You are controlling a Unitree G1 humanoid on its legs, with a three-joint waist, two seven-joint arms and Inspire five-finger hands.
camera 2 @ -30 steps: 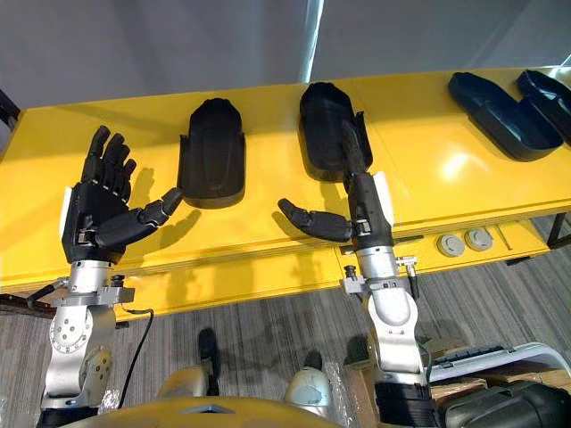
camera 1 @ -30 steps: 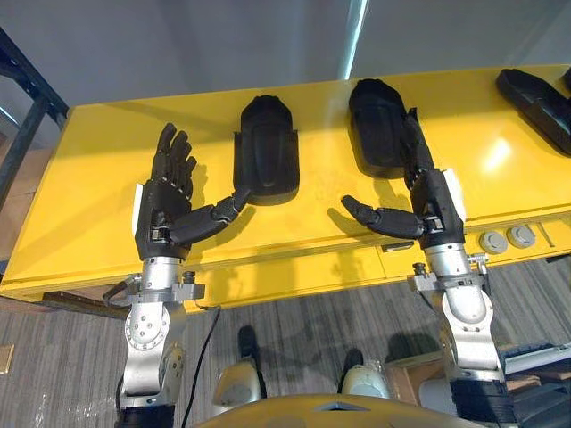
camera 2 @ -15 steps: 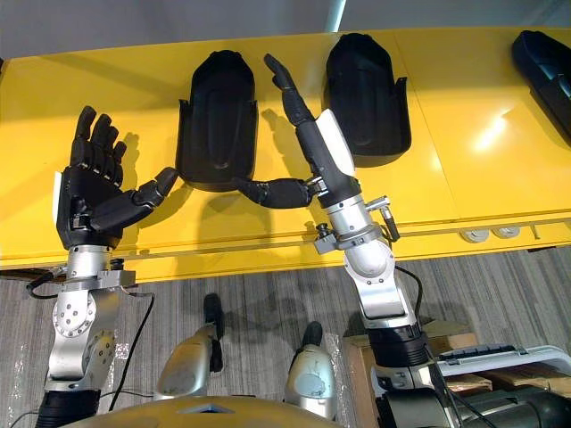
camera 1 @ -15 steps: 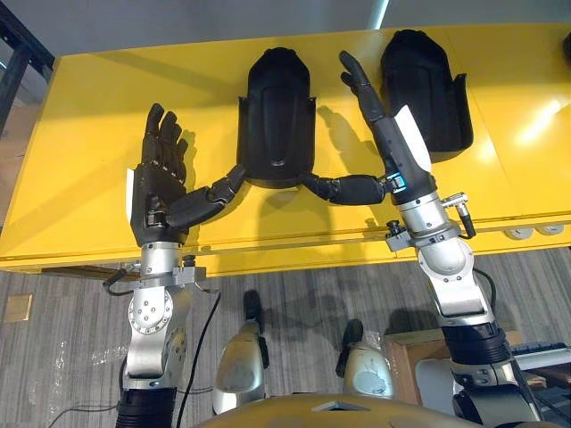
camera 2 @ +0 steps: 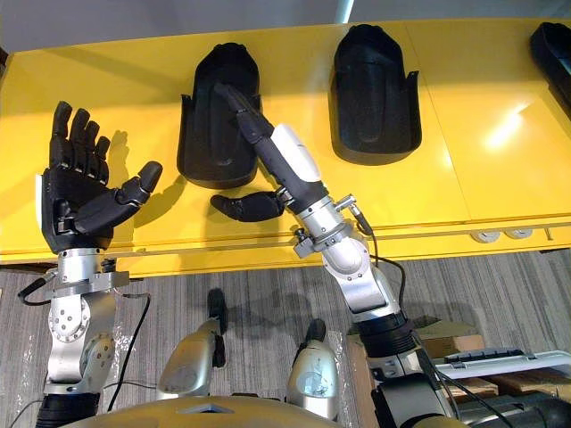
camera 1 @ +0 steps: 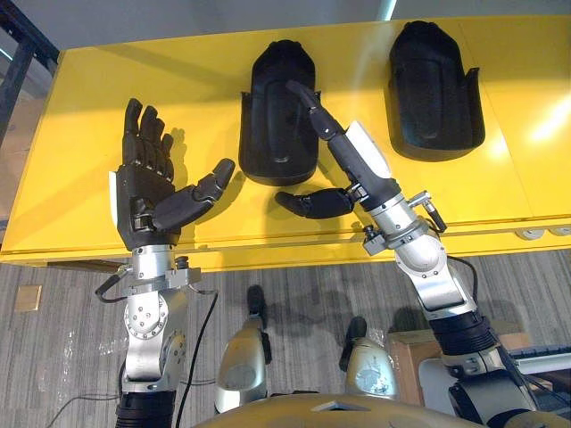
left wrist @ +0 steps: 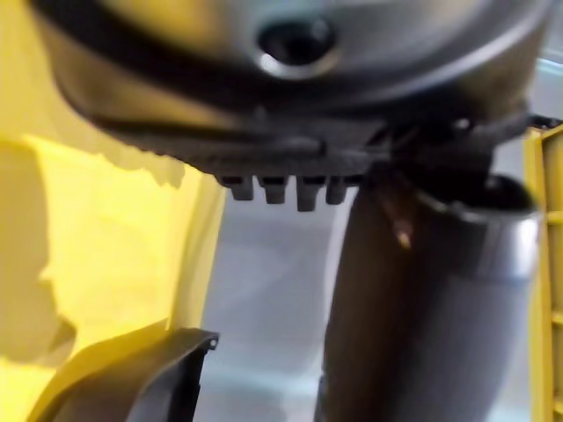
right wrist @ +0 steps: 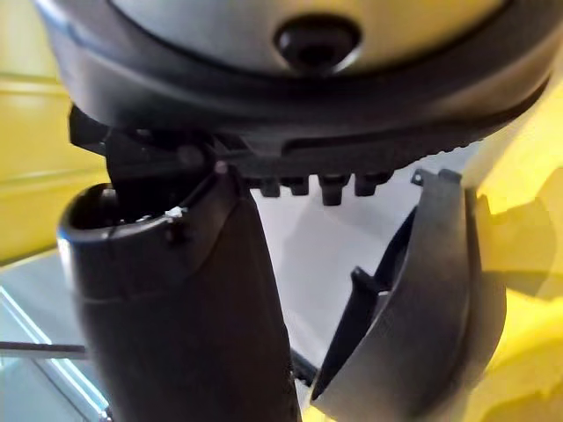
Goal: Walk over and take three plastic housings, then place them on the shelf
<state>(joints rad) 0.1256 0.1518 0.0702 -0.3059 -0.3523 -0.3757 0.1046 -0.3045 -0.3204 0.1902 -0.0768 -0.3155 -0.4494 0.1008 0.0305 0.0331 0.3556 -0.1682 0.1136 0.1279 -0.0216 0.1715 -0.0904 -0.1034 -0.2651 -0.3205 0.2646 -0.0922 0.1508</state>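
Two black plastic housings lie hollow side up on the yellow table (camera 1: 89,89): one in the middle (camera 1: 277,125), another to its right (camera 1: 434,89). The end of a third housing (camera 2: 555,43) shows at the far right. My right hand (camera 1: 359,160) reaches slantwise over the middle housing, fingers straight above its hollow and thumb (camera 1: 308,203) spread just off its near edge. It is open and holds nothing. My left hand (camera 1: 147,192) is open with the palm showing, left of that housing and apart from it. The right wrist view shows this housing (right wrist: 422,308) past the thumb.
A dark metal frame (camera 1: 18,53) stands at the table's far left corner. Small round fittings (camera 2: 504,234) sit on the table's front rail at the right. A box and a grey case (camera 2: 500,366) lie on the carpet at the lower right.
My right hand has swung left, from between the two housings to above the middle one. My left hand has drawn back to the left, its thumb off the housing.
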